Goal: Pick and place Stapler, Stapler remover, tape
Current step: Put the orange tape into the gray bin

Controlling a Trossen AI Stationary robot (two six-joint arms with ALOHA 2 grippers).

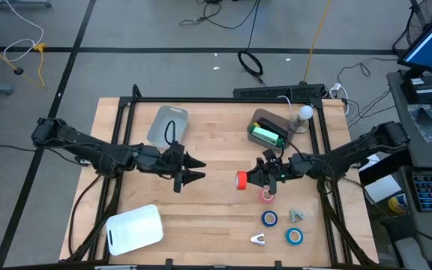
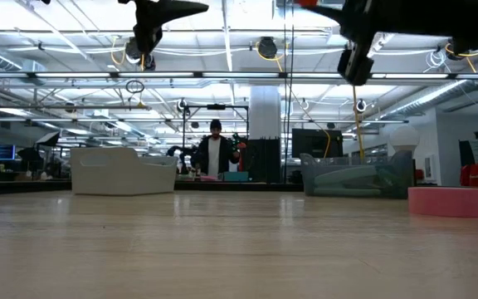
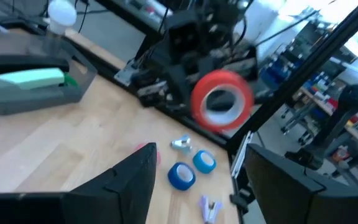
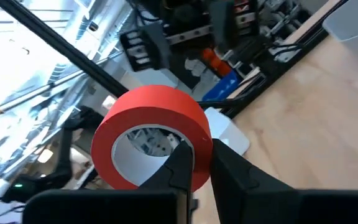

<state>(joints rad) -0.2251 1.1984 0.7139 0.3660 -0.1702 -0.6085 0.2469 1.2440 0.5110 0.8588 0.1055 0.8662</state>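
My right gripper [image 1: 249, 179] is shut on a red tape roll [image 1: 241, 180], held above the table's middle. It also shows in the left wrist view [image 3: 222, 99]. My left gripper [image 1: 197, 169] is open and empty, facing the roll from the left with a gap between them. A second red roll [image 1: 267, 196] and two blue rolls [image 1: 269, 218] [image 1: 295, 236] lie flat on the table. A green stapler [image 1: 267, 136] lies in the grey bin [image 1: 262, 118]. A small metal staple remover [image 1: 297, 215] and a pale one [image 1: 258, 239] lie by the blue rolls. My right gripper holds the red roll by its ring wall [image 4: 194, 140], with one finger [image 4: 180, 167] inside the white centre and the other [image 4: 232, 169] outside. The fingers come about level from the table's right side. The roll is lifted clear of the table.
A clear bin [image 1: 169, 124] stands at the far left and a white bin [image 1: 133, 229] at the near left. A dark frame [image 1: 223, 100] runs round the table. The wood between the two grippers and the near edge is only partly bare.
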